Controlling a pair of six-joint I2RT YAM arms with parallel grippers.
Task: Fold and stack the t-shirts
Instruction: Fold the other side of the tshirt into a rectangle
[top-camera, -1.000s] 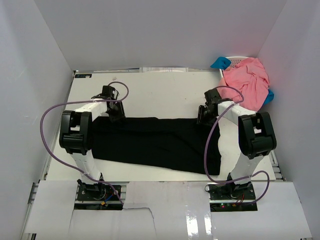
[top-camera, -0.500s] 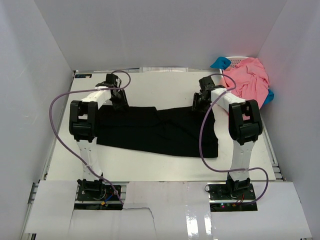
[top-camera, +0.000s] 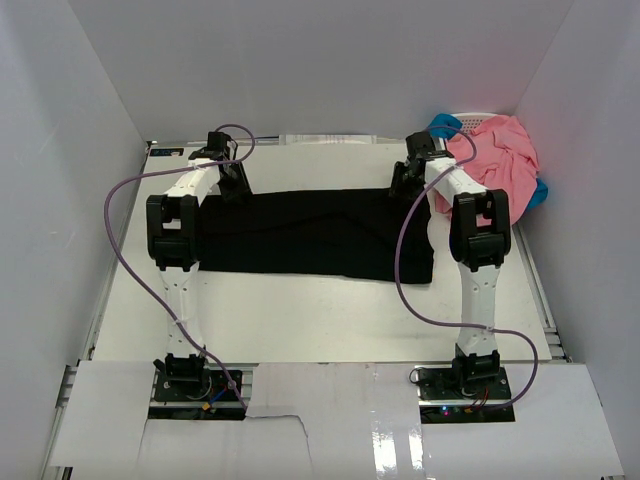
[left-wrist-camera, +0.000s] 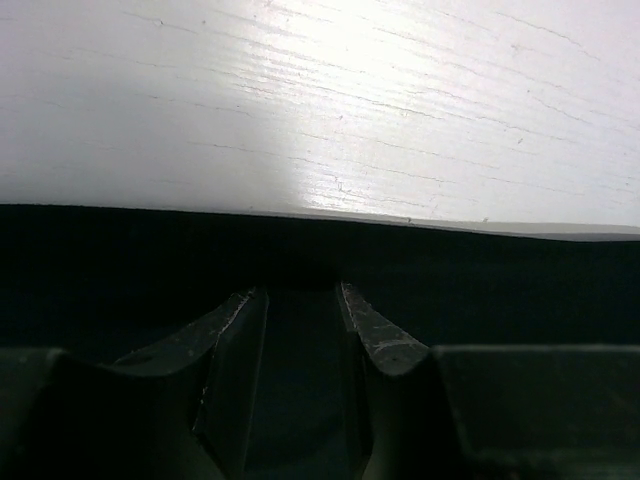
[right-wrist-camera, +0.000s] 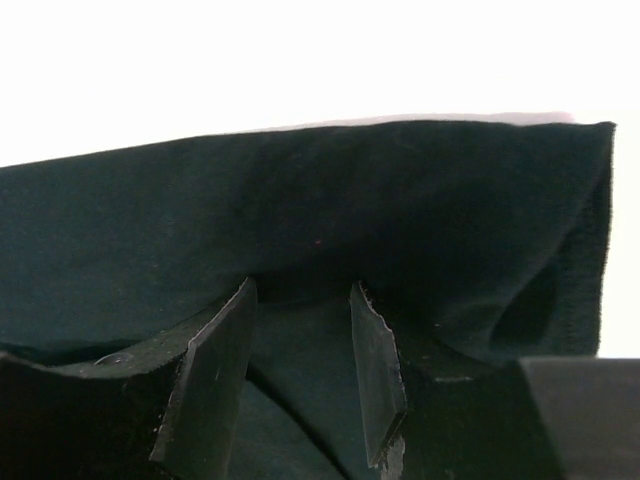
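Observation:
The black t-shirt (top-camera: 310, 235) lies as a long folded band across the middle of the table. My left gripper (top-camera: 232, 185) is at its far left corner and my right gripper (top-camera: 403, 183) at its far right corner. In the left wrist view the gripper (left-wrist-camera: 298, 295) is partly open over black cloth (left-wrist-camera: 500, 270) at the far edge. In the right wrist view the gripper (right-wrist-camera: 300, 295) is partly open over the same cloth (right-wrist-camera: 150, 230) near its hemmed side. A heap of salmon-pink t-shirts (top-camera: 495, 160) sits at the far right.
The pink heap lies in a white lattice basket (top-camera: 472, 119) in the far right corner, with blue cloth (top-camera: 438, 125) beside it. White walls enclose the table (top-camera: 320, 170) on three sides. Purple cables loop from both arms.
Both arms have reached away from their bases and drawn the black t-shirt's far edge toward the back of the table. The cloth now lies flatter and straighter.

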